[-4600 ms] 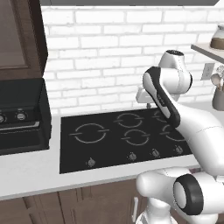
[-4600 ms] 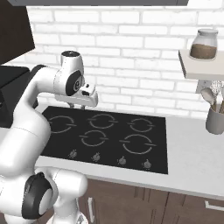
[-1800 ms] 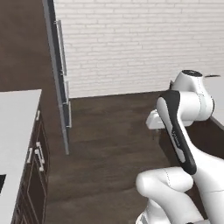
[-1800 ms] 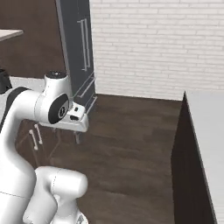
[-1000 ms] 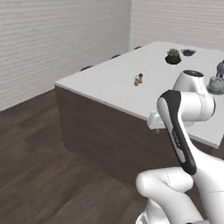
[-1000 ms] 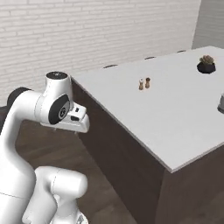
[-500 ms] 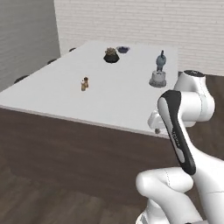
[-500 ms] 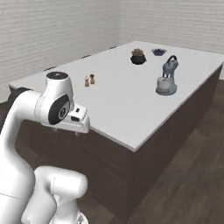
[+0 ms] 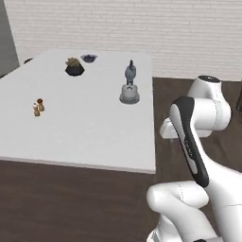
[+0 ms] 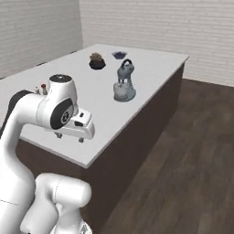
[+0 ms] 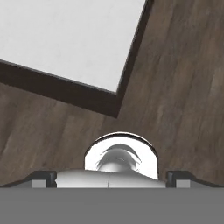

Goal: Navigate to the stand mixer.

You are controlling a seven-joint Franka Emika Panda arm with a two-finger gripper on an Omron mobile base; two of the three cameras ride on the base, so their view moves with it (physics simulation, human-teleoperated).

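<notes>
The stand mixer (image 9: 129,86) was seen near the island counter's (image 9: 94,137) right edge with a silver bowl at its base, contents indiscernible, 2 shakers (image 9: 38,107) were shown in the left view, and the gripper's (image 10: 68,137) spread could not be told.

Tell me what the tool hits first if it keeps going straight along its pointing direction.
Probably the dark wood floor, just off the island counter's corner; the tool points down, though depth is unclear.
</notes>
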